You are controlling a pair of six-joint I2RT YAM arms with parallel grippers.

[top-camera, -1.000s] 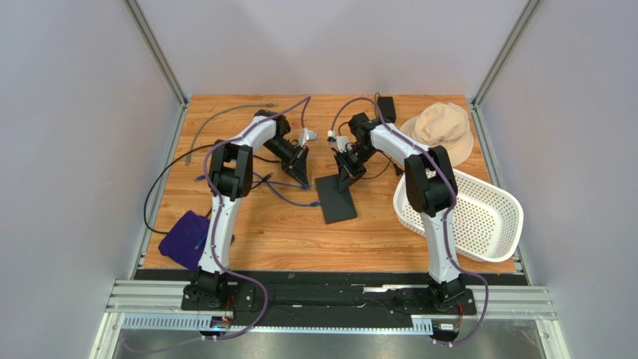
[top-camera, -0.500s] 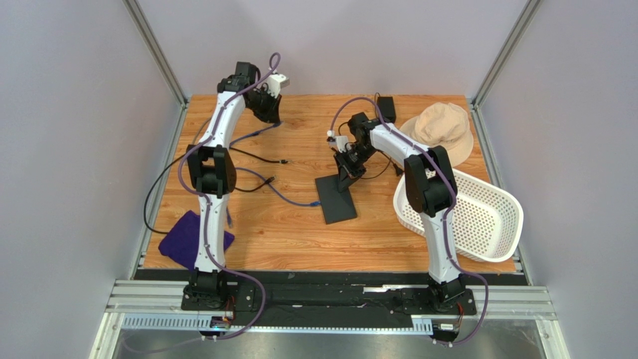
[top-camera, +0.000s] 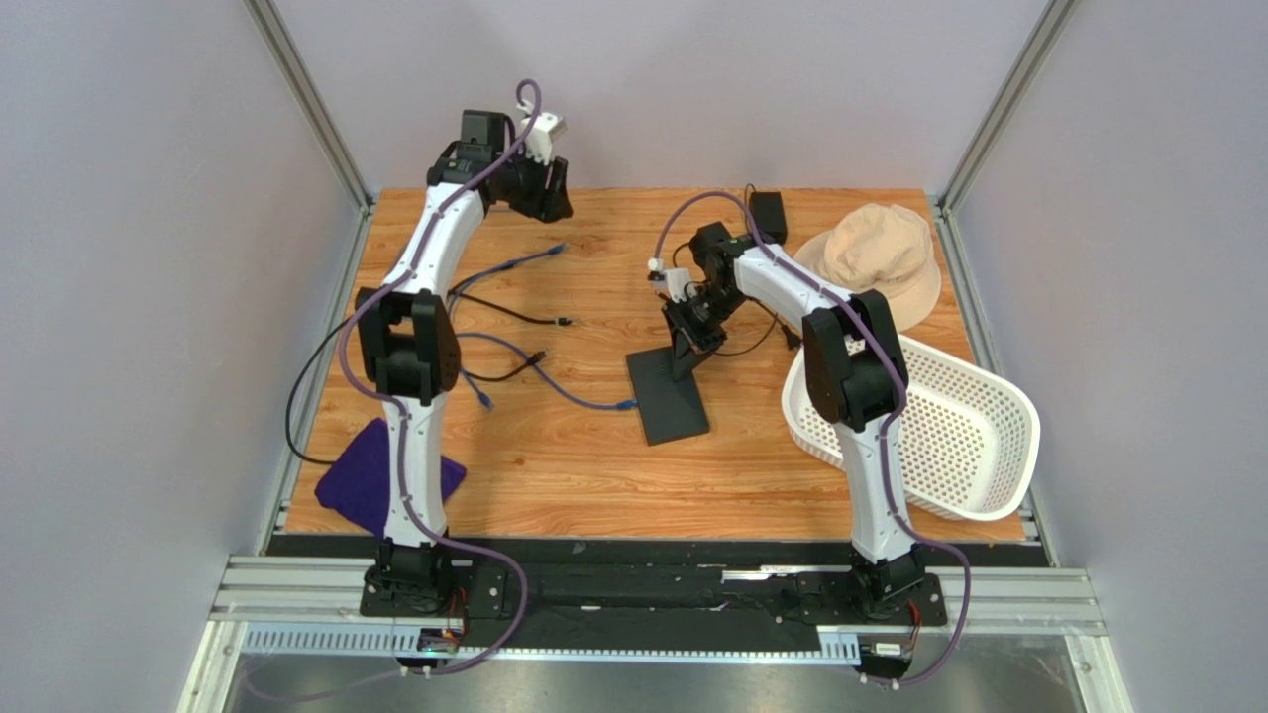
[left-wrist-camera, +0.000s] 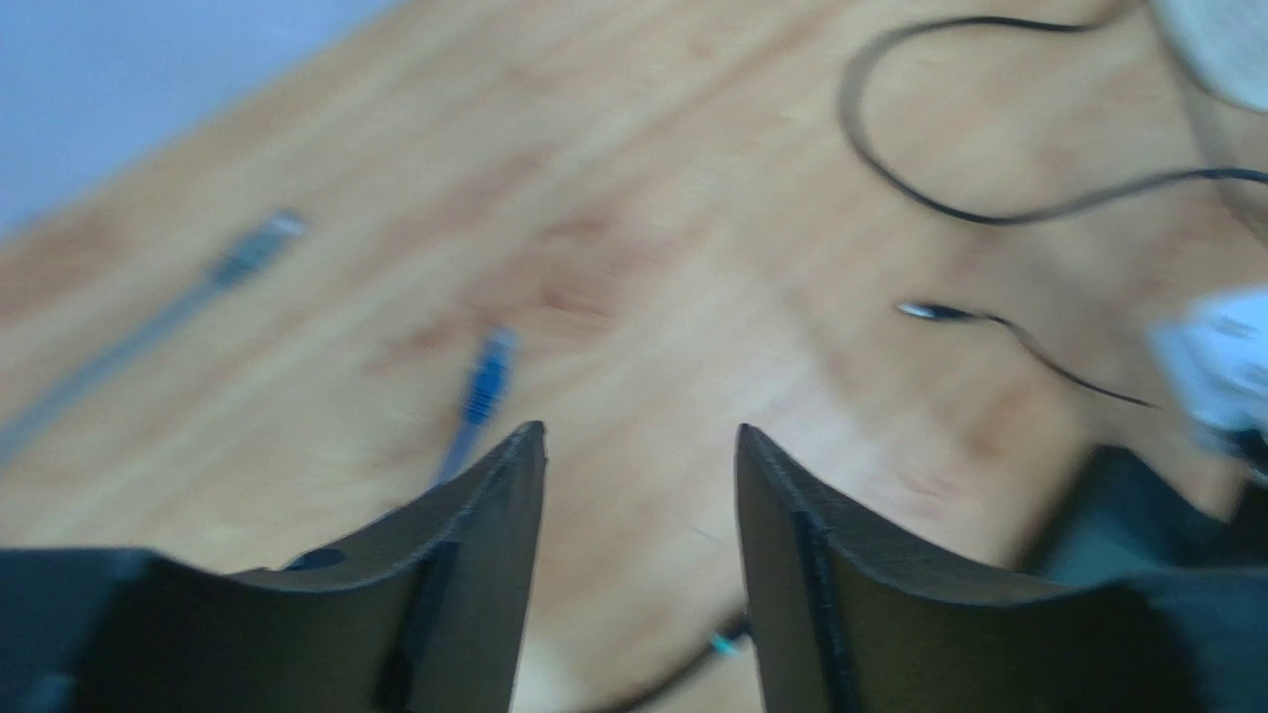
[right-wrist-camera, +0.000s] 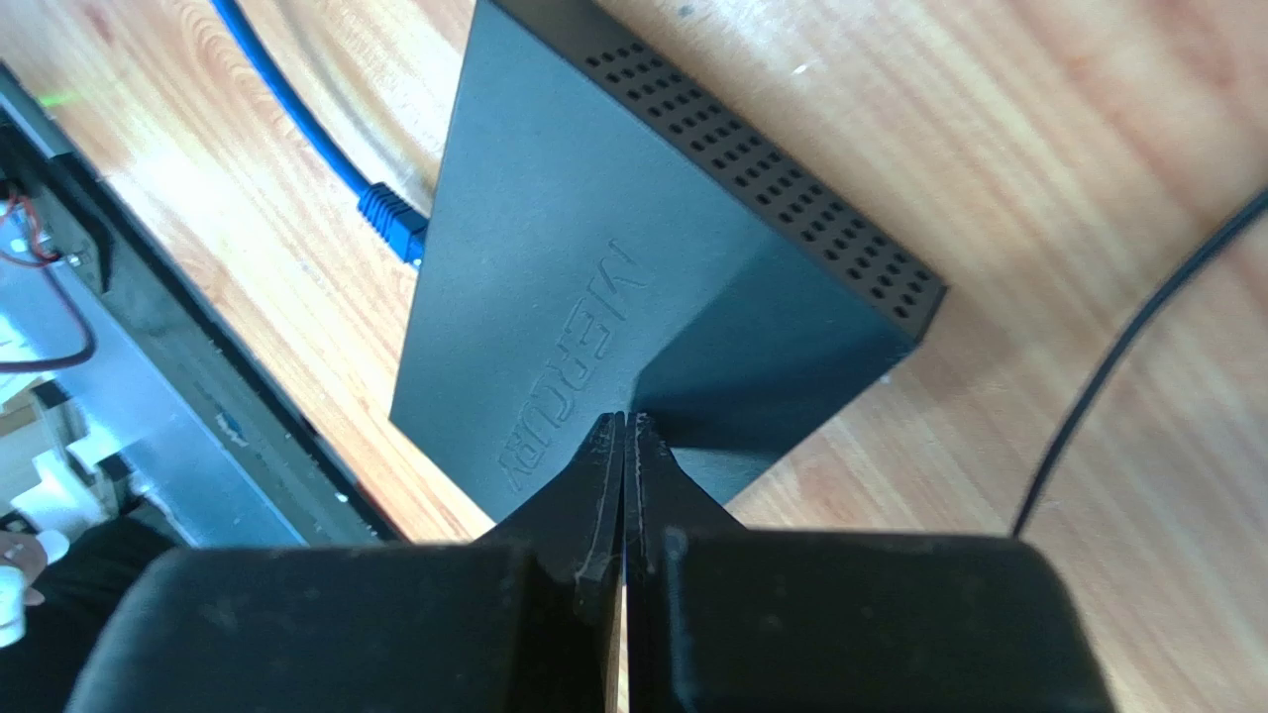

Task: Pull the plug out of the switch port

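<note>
The switch (top-camera: 668, 395) is a flat black box lying mid-table; it also shows in the right wrist view (right-wrist-camera: 596, 268). My right gripper (top-camera: 688, 336) is shut, its tips (right-wrist-camera: 627, 424) pressing down on the switch's top. A blue cable (top-camera: 551, 383) ends in a plug (right-wrist-camera: 395, 223) against the switch's left side; I cannot tell whether it sits in a socket. My left gripper (top-camera: 539, 193) is open and empty (left-wrist-camera: 640, 438), raised high over the far left corner. A second blue plug (top-camera: 557, 253) lies loose on the table, and shows below in the left wrist view (left-wrist-camera: 485, 372).
A beige hat (top-camera: 878, 260) and a white basket (top-camera: 930, 424) are at the right. A black adapter (top-camera: 768, 208) is at the back. A purple cloth (top-camera: 372, 476) lies front left. A black cable (top-camera: 506, 309) and a grey plug (left-wrist-camera: 261, 245) lie on the left.
My left arm has swung from beside the switch up to the far left corner. The second blue plug went that way with it and now lies loose. The right arm has not moved.
</note>
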